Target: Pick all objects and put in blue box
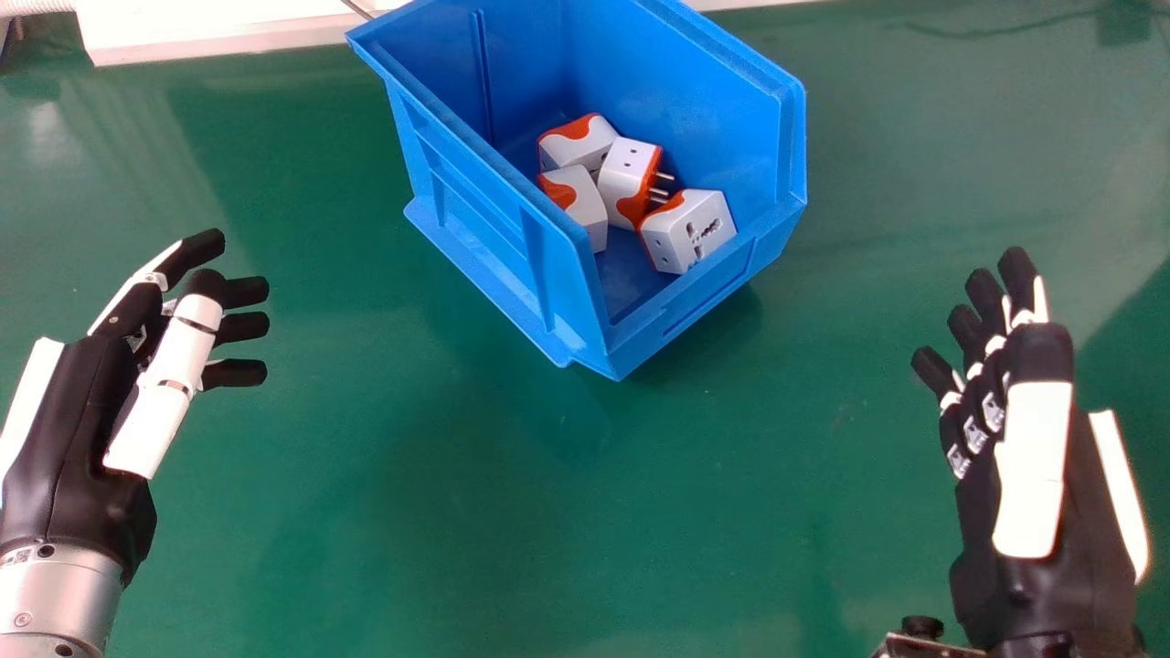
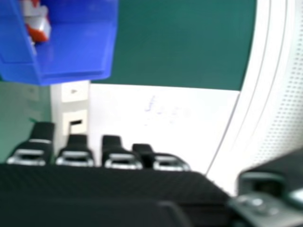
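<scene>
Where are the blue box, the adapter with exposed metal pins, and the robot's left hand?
Blue box (image 1: pixel 489 219): head view, outer side wall.
Adapter with exposed metal pins (image 1: pixel 625 179): head view, white casing.
Left hand (image 1: pixel 179 352): head view, white part of the thumb.

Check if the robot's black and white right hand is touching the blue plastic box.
Apart: the head view shows green tabletop between the right hand and the blue plastic box.

My head view is bright. The green counter (image 1: pixel 548 512) has pale, shiny patches on the far left and a soft, dark shadow under the blue box (image 1: pixel 494 219). In my right hand view, the white surface (image 2: pixel 151 118) glares brightly, and my right robot hand (image 1: pixel 1033 457) looks dark and blurry.
</scene>
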You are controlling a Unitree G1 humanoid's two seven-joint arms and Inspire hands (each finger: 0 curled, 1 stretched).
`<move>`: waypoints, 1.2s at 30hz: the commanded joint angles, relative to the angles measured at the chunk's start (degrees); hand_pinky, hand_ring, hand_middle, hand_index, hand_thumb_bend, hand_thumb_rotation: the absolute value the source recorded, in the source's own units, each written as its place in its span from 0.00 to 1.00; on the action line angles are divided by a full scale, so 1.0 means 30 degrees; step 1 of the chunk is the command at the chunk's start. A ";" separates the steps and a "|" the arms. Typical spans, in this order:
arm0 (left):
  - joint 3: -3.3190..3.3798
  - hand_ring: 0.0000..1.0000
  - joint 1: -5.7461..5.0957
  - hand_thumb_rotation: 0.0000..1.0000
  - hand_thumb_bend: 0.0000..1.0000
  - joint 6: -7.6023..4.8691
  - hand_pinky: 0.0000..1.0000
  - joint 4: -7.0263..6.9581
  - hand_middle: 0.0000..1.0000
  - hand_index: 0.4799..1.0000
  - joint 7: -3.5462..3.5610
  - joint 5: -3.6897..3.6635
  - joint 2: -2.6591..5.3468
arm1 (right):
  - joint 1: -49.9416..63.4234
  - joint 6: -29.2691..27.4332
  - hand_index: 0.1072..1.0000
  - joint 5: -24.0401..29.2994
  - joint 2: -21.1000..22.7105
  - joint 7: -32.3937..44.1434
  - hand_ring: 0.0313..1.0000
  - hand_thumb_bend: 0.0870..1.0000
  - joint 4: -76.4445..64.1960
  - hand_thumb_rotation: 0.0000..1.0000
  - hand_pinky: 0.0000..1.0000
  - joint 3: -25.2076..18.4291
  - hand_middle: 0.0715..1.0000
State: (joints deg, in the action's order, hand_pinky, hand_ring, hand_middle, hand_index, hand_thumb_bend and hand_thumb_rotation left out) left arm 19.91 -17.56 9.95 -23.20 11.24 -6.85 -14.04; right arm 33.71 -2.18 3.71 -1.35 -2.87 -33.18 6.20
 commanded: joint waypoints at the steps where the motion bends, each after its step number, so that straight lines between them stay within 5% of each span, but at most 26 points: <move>1: 0.0042 0.75 0.0035 0.77 0.35 -0.0214 0.65 -0.0473 0.77 0.73 -0.0067 -0.0160 -0.0066 | -0.0135 -0.0168 1.00 -0.0075 0.0043 0.0091 1.00 0.62 -0.0383 1.00 0.93 -0.0151 1.00; 22: -0.0079 0.75 0.0355 0.77 0.35 -0.0135 0.64 -0.0233 0.77 0.74 -0.0166 -0.0068 -0.0124 | -0.0426 0.0459 1.00 -0.0370 0.0202 0.0070 1.00 0.61 -0.0622 1.00 0.89 -0.0095 1.00; 29: -0.0375 0.78 0.0369 0.77 0.36 -0.0407 0.67 -0.0151 0.81 0.76 -0.0213 0.0155 -0.0092 | -0.0514 0.0516 1.00 -0.0430 0.0294 0.0089 1.00 0.61 -0.0616 1.00 0.89 -0.0129 1.00; 36: -0.0472 0.86 0.0343 0.81 0.38 -0.1053 0.77 0.0287 0.89 0.82 -0.0025 0.0379 -0.0432 | -0.0595 0.0488 1.00 -0.0377 0.0260 0.0171 1.00 0.62 -0.0494 1.00 0.89 -0.0219 1.00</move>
State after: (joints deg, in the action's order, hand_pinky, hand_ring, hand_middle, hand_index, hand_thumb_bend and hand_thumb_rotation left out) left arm 18.43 -16.86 8.46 -21.98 11.05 -6.57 -14.41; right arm 32.25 -0.51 2.49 -0.64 -2.48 -33.26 6.01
